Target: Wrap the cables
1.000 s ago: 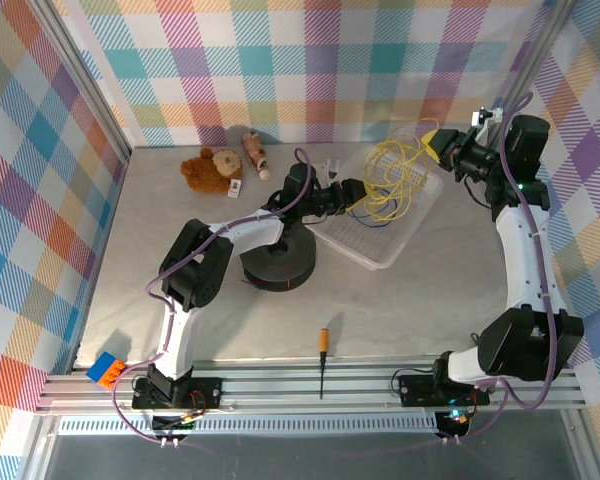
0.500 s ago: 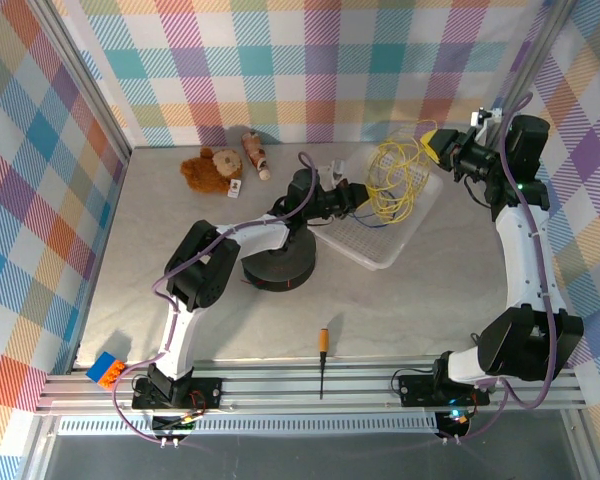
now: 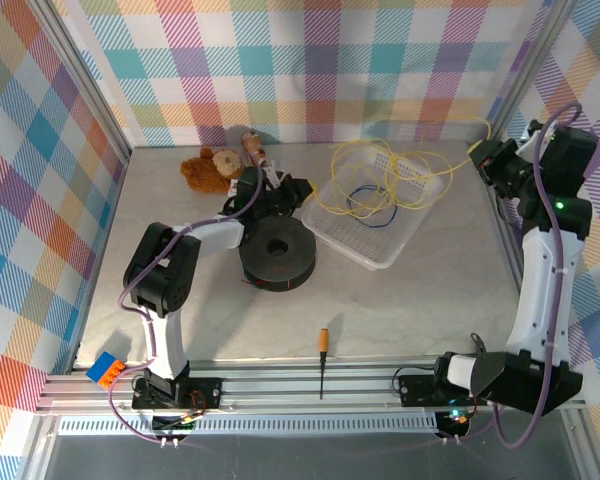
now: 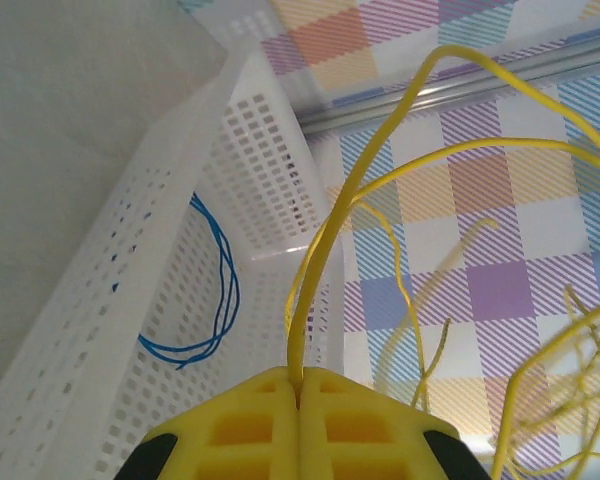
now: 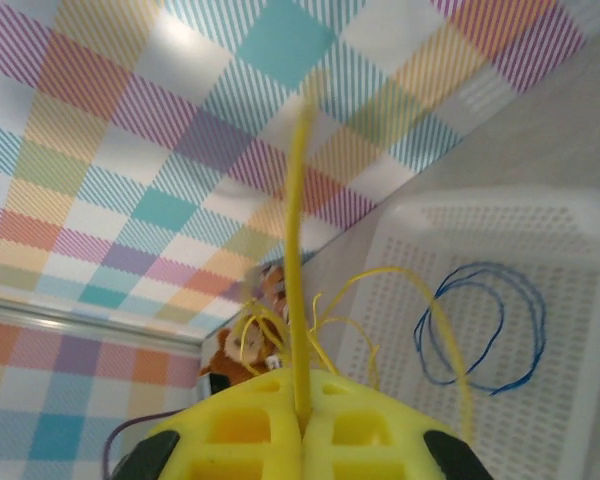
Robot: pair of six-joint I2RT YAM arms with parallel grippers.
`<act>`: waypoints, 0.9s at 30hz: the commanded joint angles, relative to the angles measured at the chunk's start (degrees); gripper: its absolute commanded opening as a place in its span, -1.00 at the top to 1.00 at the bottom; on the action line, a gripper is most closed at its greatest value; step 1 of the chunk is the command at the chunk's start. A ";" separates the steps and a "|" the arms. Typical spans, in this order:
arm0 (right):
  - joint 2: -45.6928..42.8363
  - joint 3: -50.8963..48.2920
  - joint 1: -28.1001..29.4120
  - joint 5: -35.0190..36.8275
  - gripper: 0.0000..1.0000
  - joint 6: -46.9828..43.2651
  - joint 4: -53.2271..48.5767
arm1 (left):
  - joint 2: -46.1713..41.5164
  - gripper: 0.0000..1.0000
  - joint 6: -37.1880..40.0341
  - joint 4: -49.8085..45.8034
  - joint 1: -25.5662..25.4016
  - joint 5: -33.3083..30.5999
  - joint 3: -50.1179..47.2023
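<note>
From above you see the cables (image 3: 395,165) strung roughly left to right over the far half of the white basket (image 3: 375,245), sagging in loose loops above its floor. One end sits at the left gripper (image 3: 298,190), just off the basket's left corner, and the other at the right gripper (image 3: 478,152), past its far right corner. At that range you cannot judge the jaws, but the wrist cameras settle it. On the left wrist, the yellow fingers (image 4: 250,425) are pressed together on a strand that rises away from them above the basket's wall. On the right wrist, the fingers (image 5: 245,435) are likewise clenched on a strand pointing straight away from them. Both wrist views also show a thin blue wire (image 4: 218,290) lying on the basket's floor
</note>
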 commanded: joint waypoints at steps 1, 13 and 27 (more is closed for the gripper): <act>-2.49 3.23 -0.86 7.66 1.00 -4.40 -3.90 | -4.13 1.00 4.11 -5.26 0.61 -0.72 0.06; -8.10 6.67 -2.65 24.12 1.00 -9.59 -10.27 | -11.08 1.00 12.24 -19.58 5.47 -1.82 1.45; -0.46 4.43 -1.60 -14.32 1.00 -4.67 3.10 | -12.79 1.00 21.01 -32.41 0.18 -3.85 10.75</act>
